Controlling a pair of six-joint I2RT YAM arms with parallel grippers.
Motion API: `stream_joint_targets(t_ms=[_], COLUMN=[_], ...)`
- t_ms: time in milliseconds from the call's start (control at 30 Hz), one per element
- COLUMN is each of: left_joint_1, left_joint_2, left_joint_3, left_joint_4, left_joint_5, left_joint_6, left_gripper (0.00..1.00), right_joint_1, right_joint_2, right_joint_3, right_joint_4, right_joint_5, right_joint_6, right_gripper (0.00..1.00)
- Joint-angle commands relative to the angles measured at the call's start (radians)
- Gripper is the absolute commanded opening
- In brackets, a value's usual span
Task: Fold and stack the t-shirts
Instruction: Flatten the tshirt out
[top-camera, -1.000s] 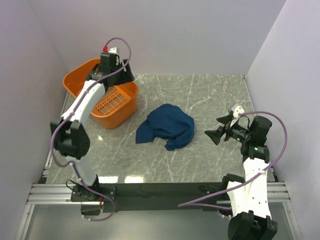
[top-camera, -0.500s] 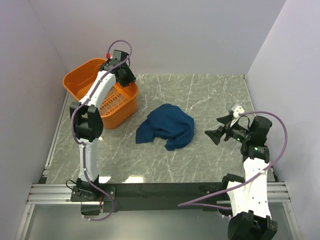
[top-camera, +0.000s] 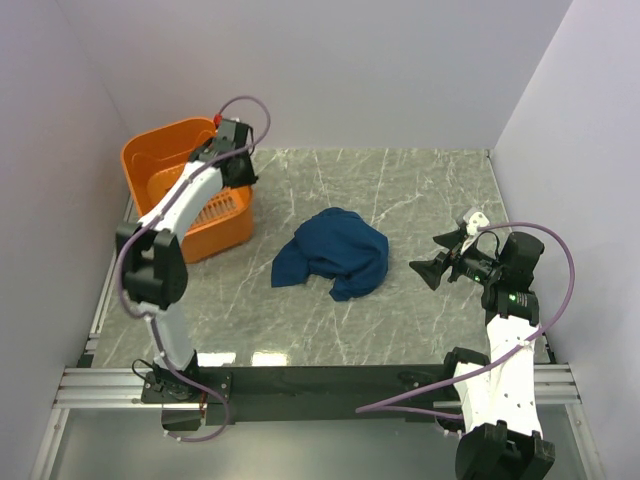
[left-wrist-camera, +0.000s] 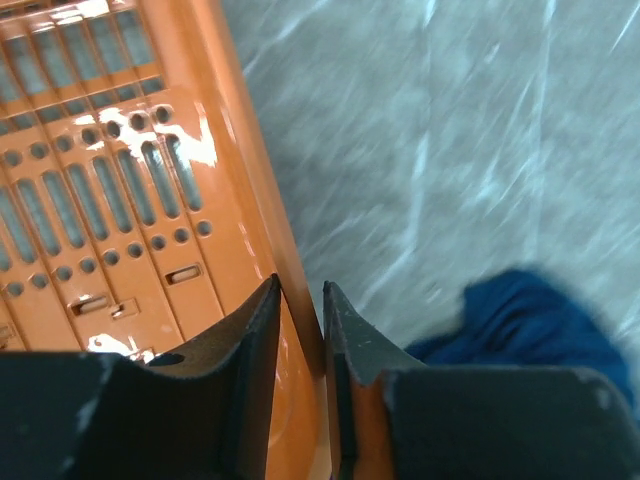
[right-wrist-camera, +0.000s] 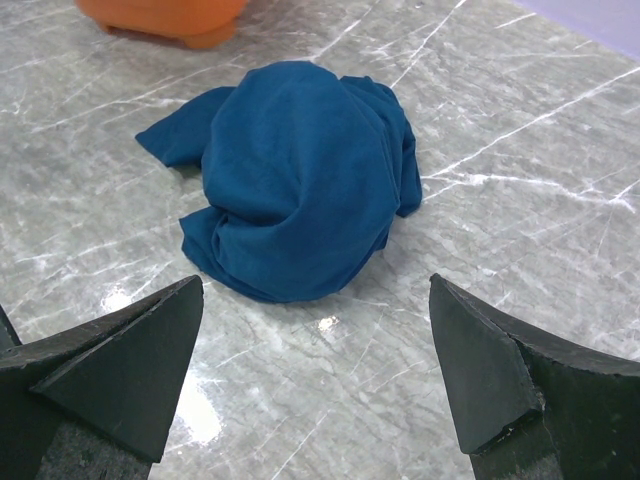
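Top external view shows the crumpled navy t-shirt (top-camera: 335, 252) mid-way across the marble table (top-camera: 420, 190), long axis left-right, lying left of the wide-spread right gripper (top-camera: 432, 257), the nearer arm, while the left gripper (left-wrist-camera: 300, 292) pinches the orange basket (top-camera: 160, 160) rim far-left.

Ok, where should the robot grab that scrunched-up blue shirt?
Probably the loose flap poking out of the t-shirt toward the orange basket. It lies thin and flat on the table, so a pinch from straight above should catch it; the rest is a rounded heap.
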Motion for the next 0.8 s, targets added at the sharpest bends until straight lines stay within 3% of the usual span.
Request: stream_joint_targets(t_ms=[0, 200, 467, 767], left_joint_1=[0.011, 0.045, 0.155, 0.181], left_joint_2=[-0.121, -0.207, -0.179, -0.103], left_joint_3=[-0.217, -0.383, -0.342, -0.271], left_joint_4=[0.058, 0.098, 0.089, 0.066], left_joint_5=[0.012, 0.060, 0.132, 0.104], left_joint_6=[0.224, 0.440, 0.625, 0.637], left_gripper=[0.20, 0.00, 0.00, 0.05], right_joint_1=[-0.007, -0.007, -0.007, -0.008], right_joint_2=[-0.001, 0.000, 0.004, 0.014], right_joint_3=[0.014, 0.009, 0.002, 0.002], right_joint_4=[0.011, 0.018, 0.022, 0.022], right_joint_5=[-0.020, -0.029, -0.034, -0.037], right_joint_6=[0.004, 0.013, 0.019, 0.019], right_gripper=[1.00, 1.00, 1.00, 1.00])
